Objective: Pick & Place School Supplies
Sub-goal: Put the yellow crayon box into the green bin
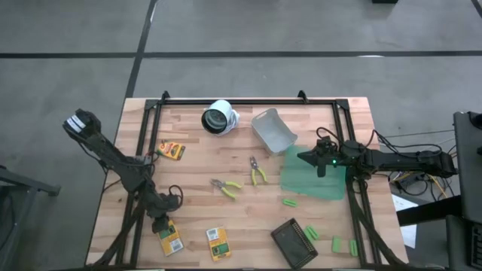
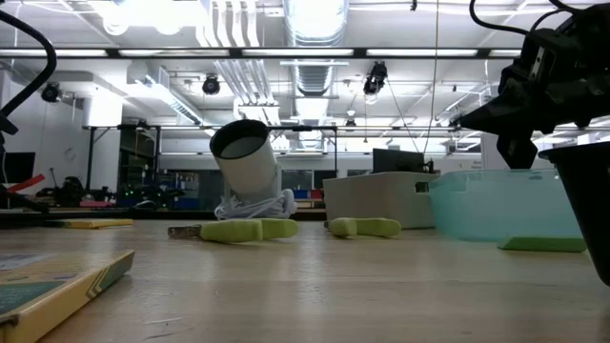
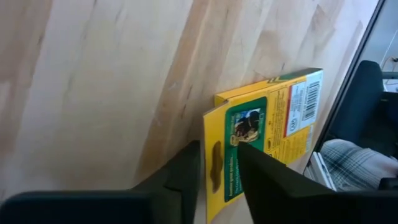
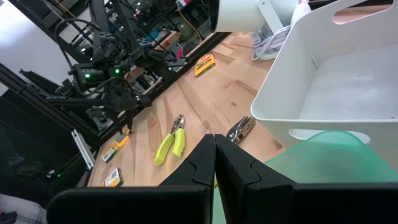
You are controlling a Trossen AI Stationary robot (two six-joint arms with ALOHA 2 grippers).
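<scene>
Yellow pack [image 3: 261, 134] near table edge, left claw [image 3: 221, 165] straddling its end

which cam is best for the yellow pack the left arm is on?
Left wrist view: the yellow pack is large in the frame, print and barcode readable, with the left gripper fingers straddling its edge. High view shows it small at the table's front-left. Low view doesn't show it. Right wrist view shows it tiny and distant.
</scene>
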